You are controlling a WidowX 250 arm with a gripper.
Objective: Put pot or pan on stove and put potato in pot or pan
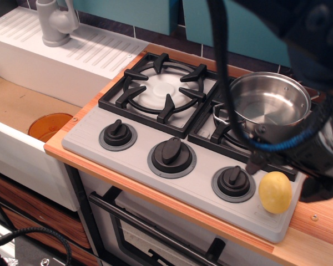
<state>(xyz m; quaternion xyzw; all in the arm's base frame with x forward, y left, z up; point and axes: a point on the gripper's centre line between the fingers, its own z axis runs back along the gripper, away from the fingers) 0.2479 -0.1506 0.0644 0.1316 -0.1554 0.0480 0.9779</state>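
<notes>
The hand (277,166) hangs blurred just above the pale-yellow potato (275,192), and it is wide open. Behind it, the steel pot (270,105) sits on the stove (172,183) grate's right burner.

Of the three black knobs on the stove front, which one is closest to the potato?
The rightmost knob. The potato lies just to its right on the stove's front corner; the middle knob and left knob sit farther away.

A single camera looks down from the front right, fairly near. It faces the grey two-burner stove (155,183) and the teal back wall (127,11).
</notes>
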